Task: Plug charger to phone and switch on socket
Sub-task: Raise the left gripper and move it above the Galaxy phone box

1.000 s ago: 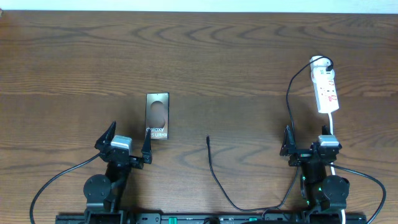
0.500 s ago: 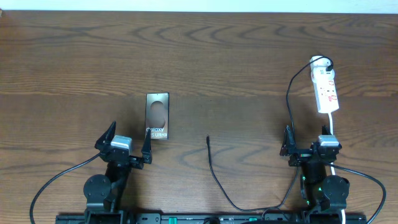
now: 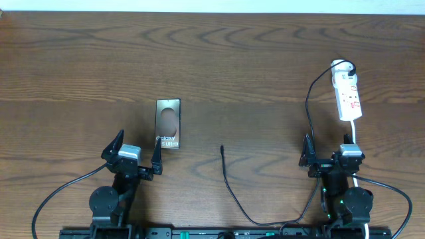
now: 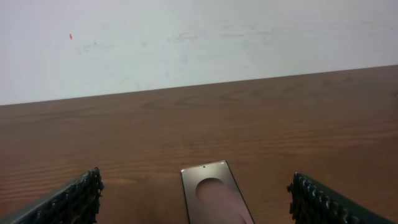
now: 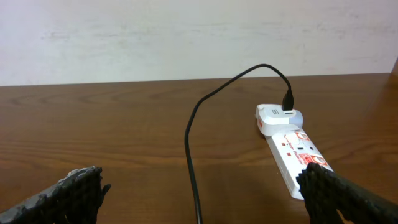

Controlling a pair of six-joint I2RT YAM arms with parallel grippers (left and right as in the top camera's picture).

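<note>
The phone (image 3: 168, 124) lies flat on the table, its dark glossy face up; it lies just ahead of my left gripper (image 3: 135, 151), which is open and empty. In the left wrist view the phone (image 4: 214, 196) sits between and beyond the wide-apart fingers of that gripper (image 4: 194, 186). The charger (image 3: 229, 186) is a thin black cable; its loose tip (image 3: 222, 147) rests mid-table, right of the phone. It loops back to a white adapter (image 5: 277, 115) on the socket (image 3: 348, 93). My right gripper (image 3: 329, 151) is open, with the cable (image 5: 189, 143) between its fingers and the socket (image 5: 292, 149) by the right one.
The socket's white cord (image 3: 355, 136) runs toward the right arm's base. The wooden table's far edge (image 3: 212, 13) meets a white wall. The robots' own black cables curve along the near edge (image 3: 53, 199).
</note>
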